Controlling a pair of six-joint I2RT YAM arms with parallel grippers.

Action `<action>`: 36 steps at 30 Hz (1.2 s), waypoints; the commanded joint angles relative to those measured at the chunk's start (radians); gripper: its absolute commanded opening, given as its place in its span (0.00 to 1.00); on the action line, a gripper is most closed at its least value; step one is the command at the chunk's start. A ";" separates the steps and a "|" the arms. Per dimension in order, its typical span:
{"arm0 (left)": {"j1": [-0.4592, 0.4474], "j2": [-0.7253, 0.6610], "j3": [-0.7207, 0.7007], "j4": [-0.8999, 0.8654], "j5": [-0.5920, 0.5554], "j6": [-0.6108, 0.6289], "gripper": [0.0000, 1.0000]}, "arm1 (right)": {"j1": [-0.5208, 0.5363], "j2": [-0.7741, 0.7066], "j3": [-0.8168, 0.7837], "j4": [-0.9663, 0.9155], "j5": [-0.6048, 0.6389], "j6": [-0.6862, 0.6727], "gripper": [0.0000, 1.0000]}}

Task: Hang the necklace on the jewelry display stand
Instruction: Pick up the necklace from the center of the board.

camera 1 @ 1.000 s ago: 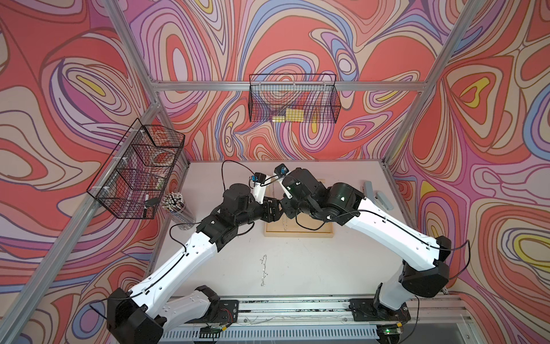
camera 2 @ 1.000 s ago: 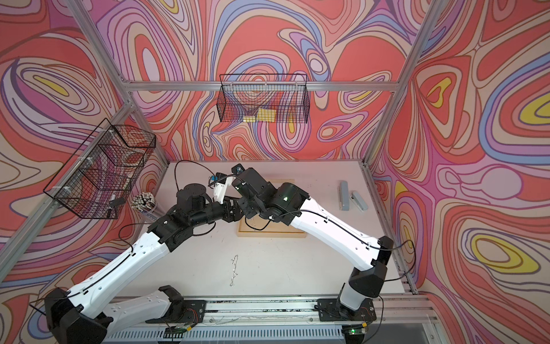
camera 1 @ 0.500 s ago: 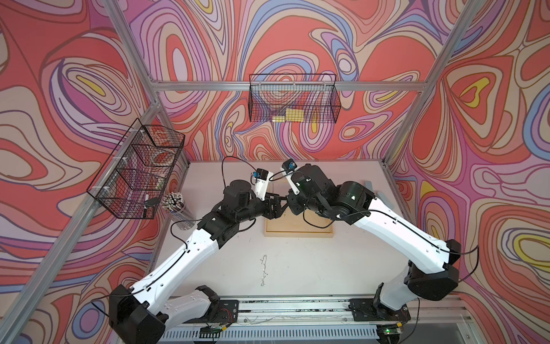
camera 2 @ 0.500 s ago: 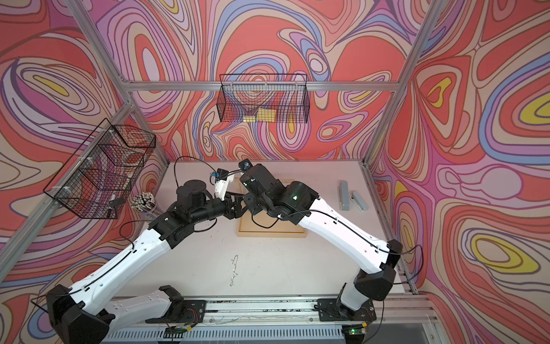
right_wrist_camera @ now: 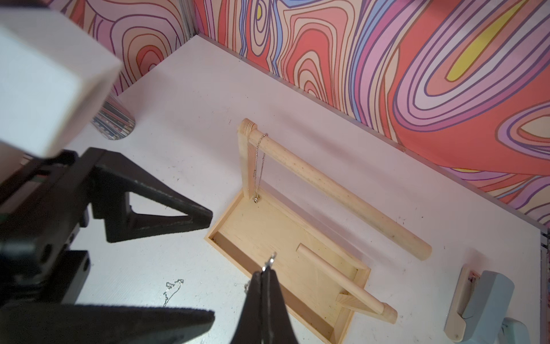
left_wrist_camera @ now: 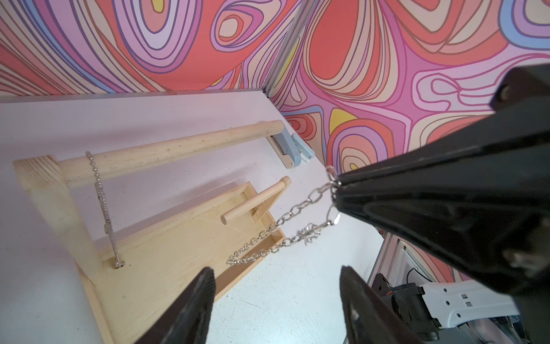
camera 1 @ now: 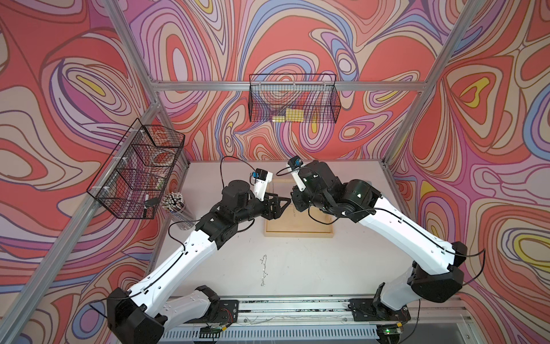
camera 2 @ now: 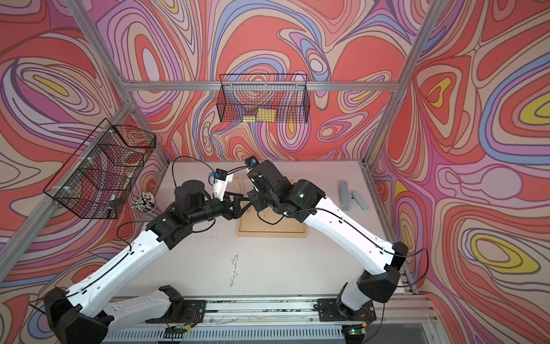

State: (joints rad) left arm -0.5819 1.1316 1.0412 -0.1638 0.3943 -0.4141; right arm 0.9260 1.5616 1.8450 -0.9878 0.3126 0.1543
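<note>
Walls: swirling red, pink, purple and yellow pattern on every side, framed by metal rails
Table (camera 1: pixel 297 268): white top, scuffed, with the two arms reaching in from the near rail
Wooden stand (camera 1: pixel 297 230): pale tray base lying on the table's middle, posts upright; in the left wrist view the upper bar (left_wrist_camera: pixel 178 146) runs above the lower bar (left_wrist_camera: pixel 253 204)
Thin chain (left_wrist_camera: pixel 101 190): draped over the upper bar next to its post, hanging straight down – its lower end meets the tray floor
Right gripper (right_wrist_camera: pixel 263 275): jaws clenched on one end of the chunky necklace (left_wrist_camera: pixel 285 217); a small ring pokes out above the tips
Chunky necklace: silver links sag from the right gripper's tips down across the tray's end wall in the left wrist view – it is on neither bar
Left gripper (left_wrist_camera: pixel 275 286): jaws parted, nothing between them, just beside the right gripper and above the tray's edge
Loose chain (camera 1: pixel 263 269): thin, silver, stretched out on the bare table between the stand and the near rail, well apart from both grippers
Wire baskets: one (camera 1: pixel 293 98) on the back rail with yellow blocks inside, another (camera 1: pixel 140 169) on the side rail
Pencil cup (camera 1: pixel 175 205): full of sticks, standing under the side basket
Grey clips (camera 2: pixel 351 198): two, lying by the table's far-right edge
</note>
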 commanded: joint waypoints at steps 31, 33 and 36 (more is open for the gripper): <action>0.006 0.114 0.082 0.077 0.037 0.007 0.69 | -0.001 -0.044 -0.027 0.058 -0.067 -0.010 0.00; 0.007 0.118 0.084 0.086 0.034 0.008 0.69 | -0.001 -0.043 -0.025 0.057 -0.072 -0.009 0.00; 0.006 0.139 0.096 0.106 0.043 0.006 0.69 | -0.002 -0.047 -0.026 0.057 -0.072 -0.009 0.00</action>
State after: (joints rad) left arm -0.5808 1.2491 1.1004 -0.1047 0.4164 -0.4042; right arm 0.9260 1.5288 1.8133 -0.9489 0.2489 0.1497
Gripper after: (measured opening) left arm 0.690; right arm 0.048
